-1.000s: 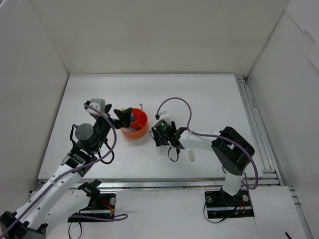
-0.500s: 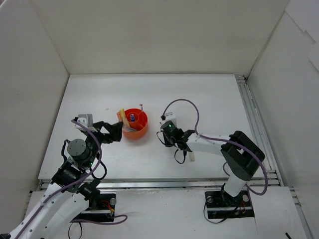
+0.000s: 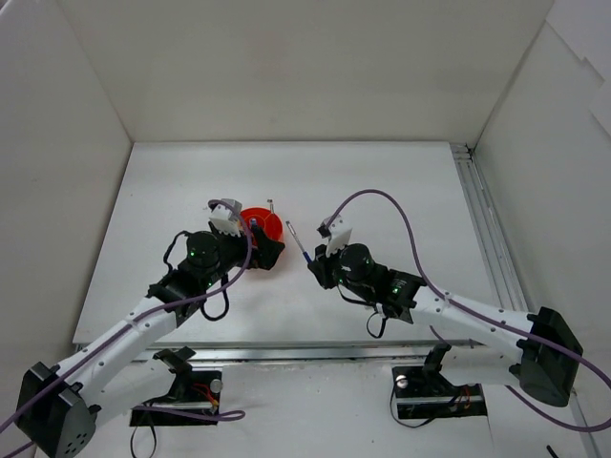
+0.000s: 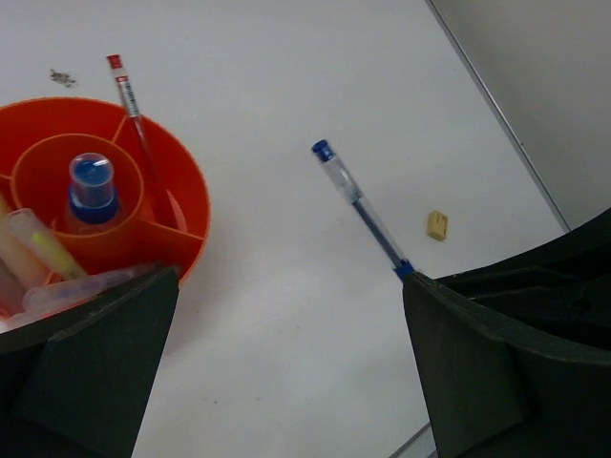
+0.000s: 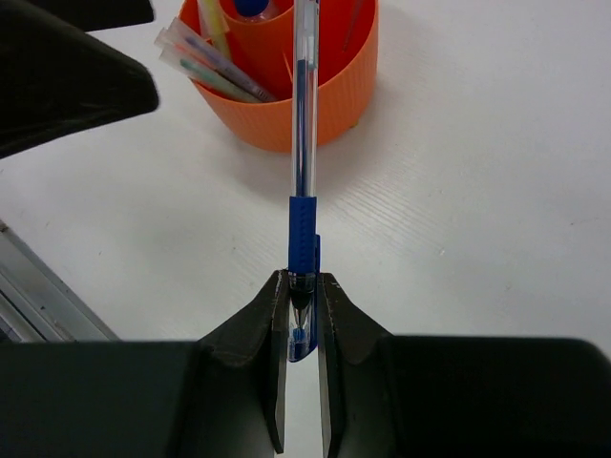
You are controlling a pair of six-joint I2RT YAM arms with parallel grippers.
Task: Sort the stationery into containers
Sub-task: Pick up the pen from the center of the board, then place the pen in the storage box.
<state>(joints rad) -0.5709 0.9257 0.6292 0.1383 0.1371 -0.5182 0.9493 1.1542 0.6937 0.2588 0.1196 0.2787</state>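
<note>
pinching blue pen point(image 5: 303, 114) in right tool point(image 5: 302, 286), left tool point(image 4: 288, 281) released beside orange bowl point(image 5: 334, 100)

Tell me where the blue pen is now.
In the top view, the blue pen is clamped in the right gripper, just right of the orange bowl.

A round orange-red plastic bowl point(image 4: 187, 229) with a centre cup and spoke dividers stands upright. A short blue-capped marker point(image 4: 93, 186) stands in the bowl's centre cup. A thin red pen point(image 4: 134, 110) leans in an outer compartment, cap above the rim. A yellow marker point(image 4: 43, 250) leans in another. Beside the bowl, clear of it, a clear blue-capped pen point(image 4: 361, 210) is pinched at its tip end by the right gripper point(image 5: 302, 286). A small beige eraser block point(image 4: 437, 225) lies beyond that pen from the bowl.
</note>
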